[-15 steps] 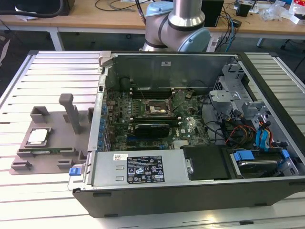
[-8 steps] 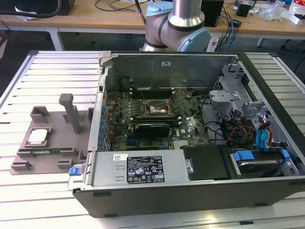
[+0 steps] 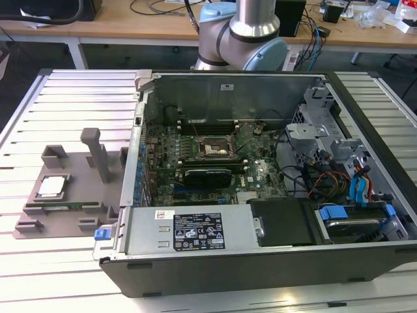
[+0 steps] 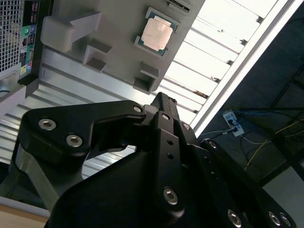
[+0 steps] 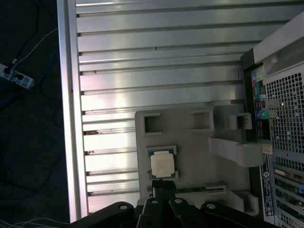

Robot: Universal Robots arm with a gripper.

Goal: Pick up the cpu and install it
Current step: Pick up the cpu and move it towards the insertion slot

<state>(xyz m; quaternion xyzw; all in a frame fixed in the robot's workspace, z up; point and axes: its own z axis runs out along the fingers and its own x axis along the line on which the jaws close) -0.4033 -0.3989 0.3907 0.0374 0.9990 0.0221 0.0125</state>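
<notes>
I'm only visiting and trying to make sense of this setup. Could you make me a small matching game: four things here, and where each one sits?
Things:
1. cpu
2. socket
3. long black card
4. blue cables

Places:
A. inside the case, towards the exterior view's right
B. on the grey holder, outside the case
C. a dark square with a metal frame on the motherboard
D. lying on the motherboard right beside the socket

Pairs: 1-B, 2-C, 3-D, 4-A.
</notes>
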